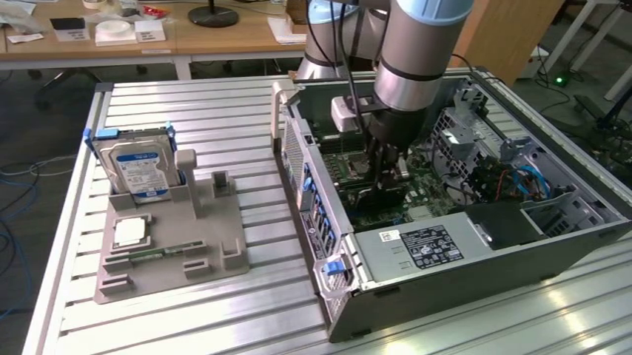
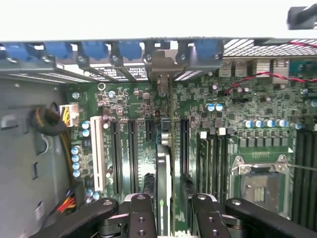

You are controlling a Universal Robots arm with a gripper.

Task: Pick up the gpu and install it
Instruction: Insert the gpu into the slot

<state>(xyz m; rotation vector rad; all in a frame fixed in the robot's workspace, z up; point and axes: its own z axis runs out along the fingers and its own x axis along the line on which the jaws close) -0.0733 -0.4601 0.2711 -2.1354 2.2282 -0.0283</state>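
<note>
Arm reaches straight down into the open computer case [image 1: 464,244] on the bench [image 1: 197,111]; the hand [image 2: 171,208] is part open around the gpu [image 2: 163,168], edge-on, upright over the motherboard [image 2: 247,129] slots.

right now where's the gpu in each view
Exterior view: the gpu stands edge-on under the gripper, inside the open computer case.
Wrist view: the gpu runs between the fingers, over the expansion slots.
Shared landmark: the green motherboard.
</note>
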